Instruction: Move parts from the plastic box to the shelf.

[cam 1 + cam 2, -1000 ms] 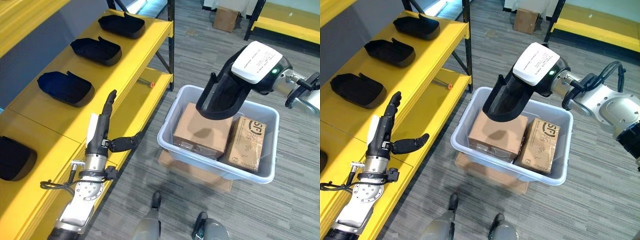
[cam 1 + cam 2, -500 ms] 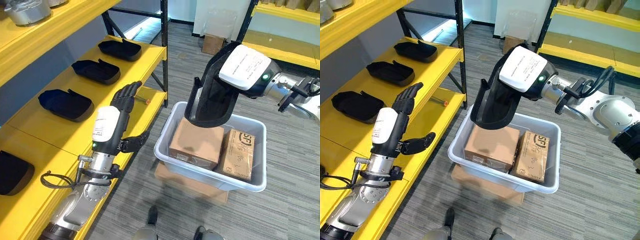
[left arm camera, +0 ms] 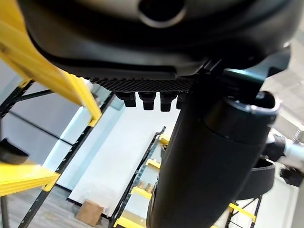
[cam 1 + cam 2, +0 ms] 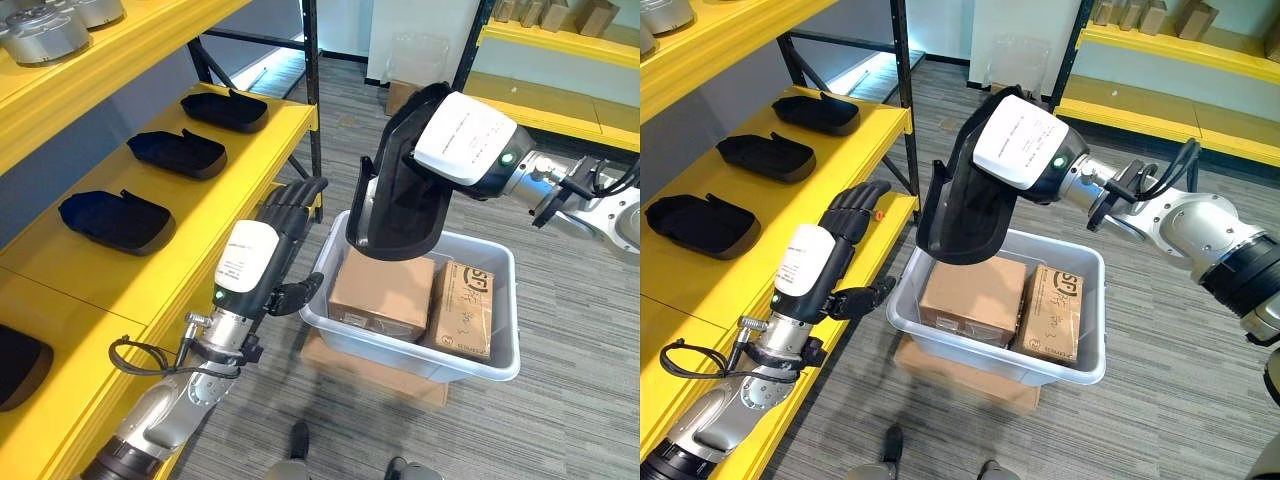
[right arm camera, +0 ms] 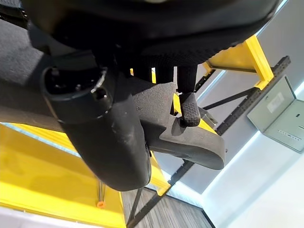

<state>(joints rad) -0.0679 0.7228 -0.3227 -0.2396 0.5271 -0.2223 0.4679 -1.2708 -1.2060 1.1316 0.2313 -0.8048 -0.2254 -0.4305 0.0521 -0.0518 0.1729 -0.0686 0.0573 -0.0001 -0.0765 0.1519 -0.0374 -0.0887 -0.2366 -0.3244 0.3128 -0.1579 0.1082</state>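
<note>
The right hand (image 4: pixel 1015 155) has its fingers and thumb curled around the upper rim of a black moulded part (image 4: pixel 965 215), which hangs in the air just above the plastic box (image 4: pixel 985 345). In the right wrist view the fingers (image 5: pixel 189 107) press on the part's inner wall while the thumb backs it from outside, so the grasp sits at one end, on the edge.

The part looks like a thin, stiff shell of matte foam or plastic, and I would guess it is light, since it hangs from a rim pinch without sagging. It seems neither fragile nor slippery, though held at one end it may swing. The rim is a sensible place to take it, and a second hold under the lower end would steady it.

Its long axis runs steeply, close to upright, tilted so the top leans toward the robot's right and the rounded lower end points down at the cardboard cartons (image 4: pixel 965 300) in the box. The hollow side faces the robot's head.

The left hand (image 4: pixel 262 262) is held between shelf and box, grasping nothing, fingers loosely bent and thumb out toward the box. On the shelf four matching black parts (image 4: pixel 102 215) lie flat in a row, hollows up.
</note>
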